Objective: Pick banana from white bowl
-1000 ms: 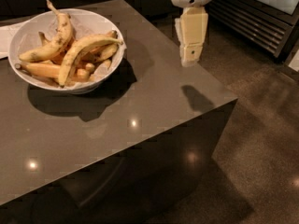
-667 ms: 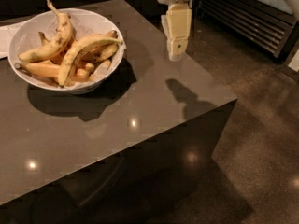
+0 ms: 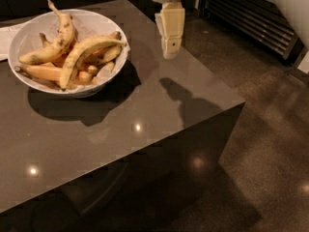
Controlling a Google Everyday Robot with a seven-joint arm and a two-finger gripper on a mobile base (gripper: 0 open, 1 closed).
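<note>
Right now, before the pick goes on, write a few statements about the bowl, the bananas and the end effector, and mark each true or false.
1. The end effector grips the banana. False: it hangs above the table, apart from the white bowl.
2. The banana lies in the white bowl. True.
3. The white bowl holds one banana only. False: several lie in it, among them a speckled banana.
4. The white bowl stands on the table. True.

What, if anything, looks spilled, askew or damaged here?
Nothing stands out. The long arched banana and the other bananas lie inside the white bowl, which sits upright on the table. The gripper hangs above the table, beside the bowl.
</note>
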